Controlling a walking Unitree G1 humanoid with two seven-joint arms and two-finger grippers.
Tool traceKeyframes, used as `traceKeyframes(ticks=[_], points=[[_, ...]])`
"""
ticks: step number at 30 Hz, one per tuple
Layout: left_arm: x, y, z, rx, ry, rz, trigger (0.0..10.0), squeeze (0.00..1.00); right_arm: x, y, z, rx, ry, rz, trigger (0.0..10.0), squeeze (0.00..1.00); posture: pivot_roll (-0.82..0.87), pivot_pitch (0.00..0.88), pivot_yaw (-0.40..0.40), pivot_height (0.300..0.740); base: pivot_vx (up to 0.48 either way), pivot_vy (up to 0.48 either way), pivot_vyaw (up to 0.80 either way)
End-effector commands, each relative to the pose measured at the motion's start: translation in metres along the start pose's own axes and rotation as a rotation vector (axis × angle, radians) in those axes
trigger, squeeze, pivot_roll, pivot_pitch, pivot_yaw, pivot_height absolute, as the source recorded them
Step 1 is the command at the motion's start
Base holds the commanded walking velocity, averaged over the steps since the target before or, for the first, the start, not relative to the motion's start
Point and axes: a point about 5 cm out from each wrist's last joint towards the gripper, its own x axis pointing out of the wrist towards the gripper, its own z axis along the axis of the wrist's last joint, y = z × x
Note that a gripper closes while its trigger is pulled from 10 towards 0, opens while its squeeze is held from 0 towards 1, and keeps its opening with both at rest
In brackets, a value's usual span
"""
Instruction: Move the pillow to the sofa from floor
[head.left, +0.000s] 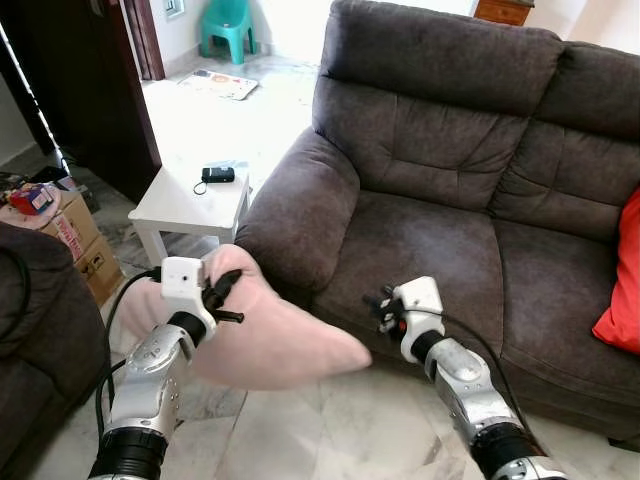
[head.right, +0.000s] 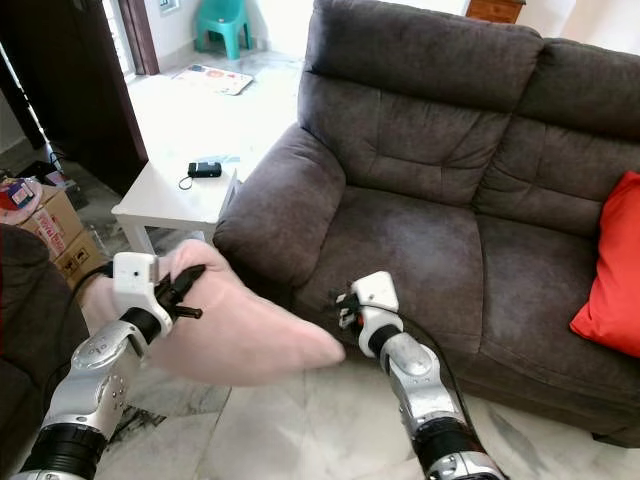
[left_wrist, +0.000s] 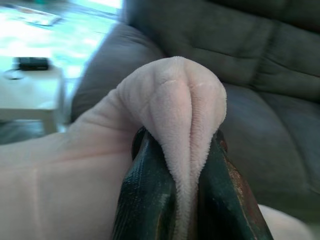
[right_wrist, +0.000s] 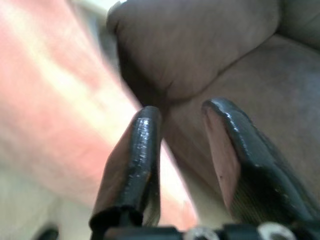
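Soft pale-pink plush pillow (head.left: 270, 335) held off the marble floor (head.left: 330, 420), in front of the armrest of the dark grey fabric sofa (head.left: 440, 190). Left gripper (head.left: 222, 296) clamped on a fold at the pillow's upper edge, black fingers (left_wrist: 145, 195) pinching the plush between them. Right gripper (head.left: 382, 310) just beside the pillow's far corner, near the seat front, jaws parted and holding nothing. Behind: small white worktop (head.left: 190, 200) carrying a black device (head.left: 217, 174); red cushion (head.left: 622, 280) at the sofa's right end.

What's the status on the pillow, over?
Left gripper clamped on pink pillow, lifted off floor. Right gripper open, empty, near pillow's corner. Sofa seat ahead; armrest beside the pillow.
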Motion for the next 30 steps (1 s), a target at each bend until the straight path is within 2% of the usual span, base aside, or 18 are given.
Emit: traceKeyframes(ticks=[1,3,6,7,9,10,15,17,20,26,30], points=[[0.009,-0.012,0.03,0.028,-0.112,-0.081,10.0,0.0,-0.004,-0.003,-0.01,-0.05,0.061,0.008,10.0,0.0,0.1,0.0,-0.091,0.74,0.0,0.0,0.0],[0.011,-0.014,0.031,0.024,-0.106,-0.091,10.0,0.0,-0.008,-0.006,-0.015,-0.111,0.099,0.02,10.0,0.0,0.1,0.0,-0.087,0.74,0.0,0.0,0.0],[0.013,-0.016,0.031,0.034,-0.096,-0.106,10.0,0.0,-0.011,-0.009,-0.017,-0.146,0.109,0.038,10.0,0.0,0.09,0.0,-0.084,0.74,0.0,0.0,0.0],[0.013,-0.017,0.031,0.035,-0.096,-0.109,10.0,0.0,-0.012,-0.012,-0.017,-0.154,0.112,0.034,10.0,0.72,0.09,0.0,-0.084,0.74,0.0,0.0,0.0],[0.014,-0.017,0.032,0.034,-0.096,-0.112,10.0,0.0,-0.012,-0.014,-0.017,-0.162,0.116,0.026,10.0,0.72,0.09,0.0,-0.084,0.74,0.0,0.0,0.0],[0.014,-0.017,0.034,0.034,-0.096,-0.114,10.0,0.0,-0.014,-0.017,-0.015,-0.166,0.113,0.038,10.0,1.0,0.09,0.0,-0.083,0.74,0.0,0.0,0.0],[0.015,-0.018,0.036,0.034,-0.097,-0.118,10.0,0.0,-0.016,-0.02,-0.016,-0.198,0.127,0.066,10.0,1.0,0.09,0.0,-0.083,0.74,0.0,0.0,0.0],[0.016,-0.019,0.037,0.035,-0.096,-0.123,10.0,0.0,-0.019,-0.021,-0.021,-0.201,0.171,0.123,10.0,1.0,0.09,0.0,-0.082,0.74,0.0,0.0,0.0],[0.016,-0.02,0.036,0.034,-0.095,-0.124,10.0,0.0,-0.026,-0.014,-0.033,-0.198,0.24,0.253,10.0,1.0,0.09,0.0,-0.085,0.74,0.0,0.0,0.0],[0.015,-0.021,0.035,0.038,-0.092,-0.125,10.0,0.0,-0.037,-0.006,-0.048,-0.18,0.308,0.363,10.0,1.0,0.08,0.0,-0.087,0.74,0.0,0.0,0.0],[0.015,-0.023,0.035,0.039,-0.086,-0.14,10.0,0.0,-0.038,-0.008,-0.052,-0.2,0.336,0.341,10.0,1.0,0.08,0.0,-0.086,0.74,0.0,0.0,0.0]])
